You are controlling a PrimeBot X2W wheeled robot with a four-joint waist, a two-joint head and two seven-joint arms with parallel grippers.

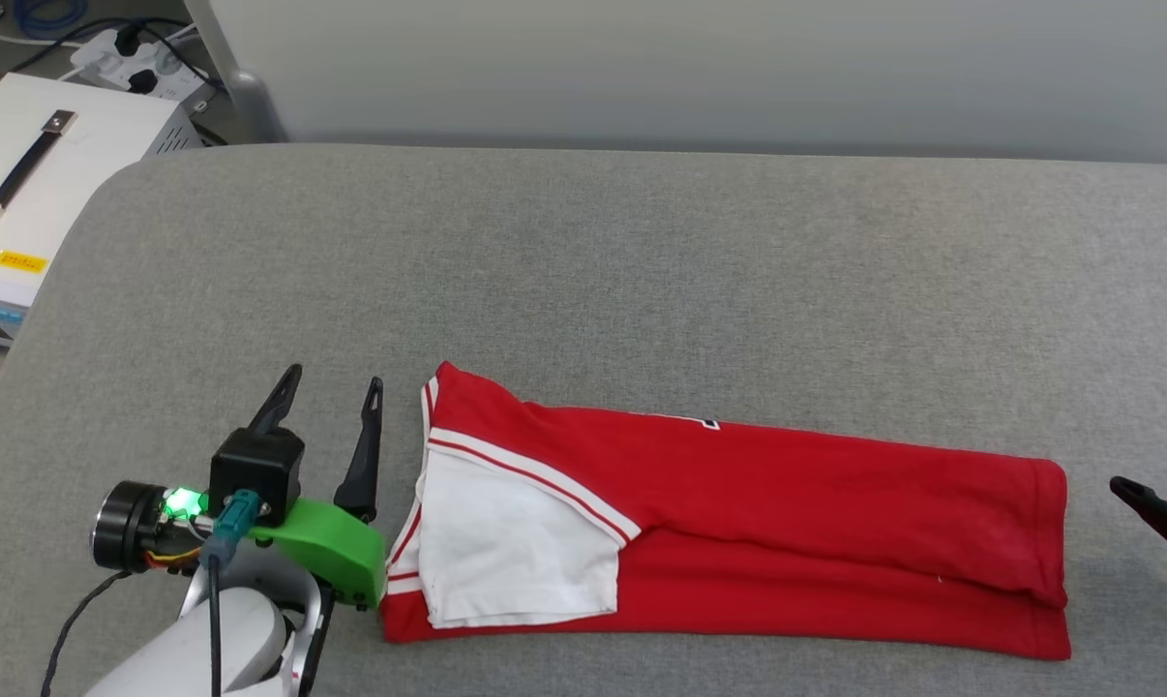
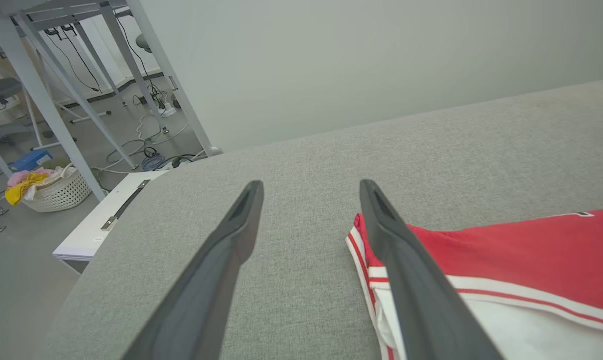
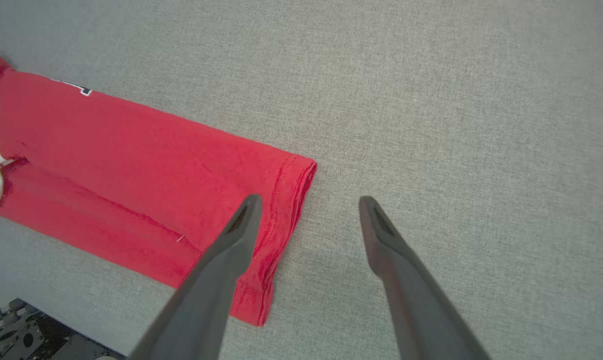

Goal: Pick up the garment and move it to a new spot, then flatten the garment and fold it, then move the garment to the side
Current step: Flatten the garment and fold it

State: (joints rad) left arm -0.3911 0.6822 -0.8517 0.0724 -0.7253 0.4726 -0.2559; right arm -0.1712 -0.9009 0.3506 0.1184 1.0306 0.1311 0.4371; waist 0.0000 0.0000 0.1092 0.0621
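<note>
The garment [image 1: 787, 513] is a red jersey folded into a long strip across the grey table, white sleeve [image 1: 516, 542] uppermost at its left end, hem at the right. My left gripper [image 1: 330, 387] stands open just left of the collar end, holding nothing. In the left wrist view its open fingers [image 2: 309, 187] frame bare cloth, with the garment [image 2: 511, 245] beside the right finger. My right gripper [image 1: 1154, 489] shows at the right edge, open, just right of the hem. In the right wrist view its fingers [image 3: 306, 202] straddle the hem edge of the garment [image 3: 146, 170].
The grey padded table [image 1: 642, 252] reaches well beyond the garment toward a pale wall. A white box with a black handle [image 1: 32, 174] and a power strip sit off the table's left corner. A laundry basket [image 2: 56, 190] and metal frame legs stand on the floor.
</note>
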